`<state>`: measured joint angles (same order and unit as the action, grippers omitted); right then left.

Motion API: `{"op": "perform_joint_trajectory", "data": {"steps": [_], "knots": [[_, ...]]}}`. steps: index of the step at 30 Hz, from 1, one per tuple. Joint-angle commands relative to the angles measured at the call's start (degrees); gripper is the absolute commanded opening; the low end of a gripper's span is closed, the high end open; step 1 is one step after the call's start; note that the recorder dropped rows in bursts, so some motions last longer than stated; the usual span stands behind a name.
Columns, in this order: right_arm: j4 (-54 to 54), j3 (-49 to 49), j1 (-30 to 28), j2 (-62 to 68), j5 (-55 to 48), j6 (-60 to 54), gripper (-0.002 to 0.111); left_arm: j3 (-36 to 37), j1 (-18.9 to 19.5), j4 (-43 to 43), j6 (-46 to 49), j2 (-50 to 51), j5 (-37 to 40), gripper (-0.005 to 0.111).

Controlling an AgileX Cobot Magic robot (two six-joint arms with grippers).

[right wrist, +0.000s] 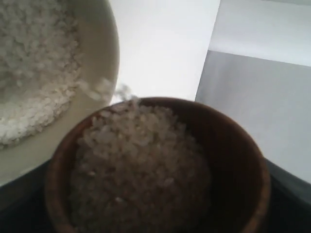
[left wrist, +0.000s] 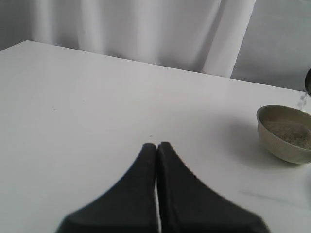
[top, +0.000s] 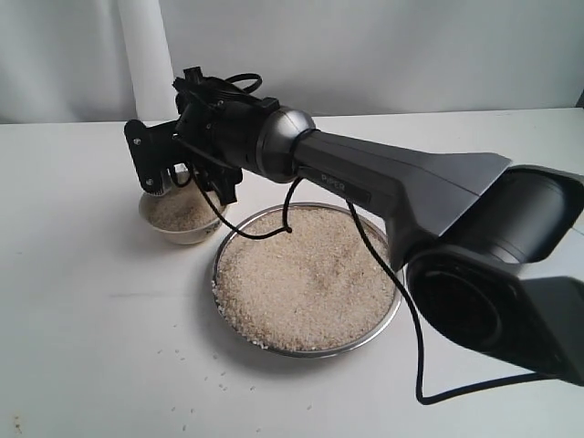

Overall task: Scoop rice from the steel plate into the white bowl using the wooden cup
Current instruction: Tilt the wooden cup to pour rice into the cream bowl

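Note:
The wooden cup (right wrist: pixel 233 145) is heaped with rice (right wrist: pixel 141 165) and tilts toward the white bowl (right wrist: pixel 104 43); a few grains (right wrist: pixel 104 87) drop off its lip. My right gripper (top: pixel 173 178) is shut on the cup and hangs over the white bowl (top: pixel 182 233), which holds some rice (top: pixel 178 212). The gripper hides most of the cup in the exterior view. The steel plate (top: pixel 370 336) lies beside the bowl, spread with rice (top: pixel 306 278). My left gripper (left wrist: pixel 156 145) is shut and empty over bare table, with the bowl (left wrist: pixel 286 133) off to one side.
Loose grains (top: pixel 196 383) are scattered on the white table in front of the plate. My right arm (top: pixel 474 237) stretches over the plate's far side, trailing a black cable (top: pixel 415 365). A white curtain (top: pixel 146 55) hangs behind the table.

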<state>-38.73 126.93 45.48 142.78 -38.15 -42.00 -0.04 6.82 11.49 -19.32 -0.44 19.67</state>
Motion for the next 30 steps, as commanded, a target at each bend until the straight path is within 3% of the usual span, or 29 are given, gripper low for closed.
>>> {"op": "perform_joint_trajectory", "data": {"steps": [1, 13, 30], "knots": [[-2.1, 0.2, 0.5, -0.6, 0.3, 0.6, 0.0, 0.0, -0.1, -0.2, -0.1, 0.4, -0.4, 0.0], [-2.9, 0.2, 1.4, -0.6, -0.5, 0.8, 0.0, 0.0, -0.1, -0.2, -0.1, 0.4, -0.4, 0.0], [-14.9, 0.2, 1.9, -0.6, -1.0, -0.2, 0.0, 0.0, -0.1, -0.2, -0.1, 0.4, -0.4, 0.0]]}}
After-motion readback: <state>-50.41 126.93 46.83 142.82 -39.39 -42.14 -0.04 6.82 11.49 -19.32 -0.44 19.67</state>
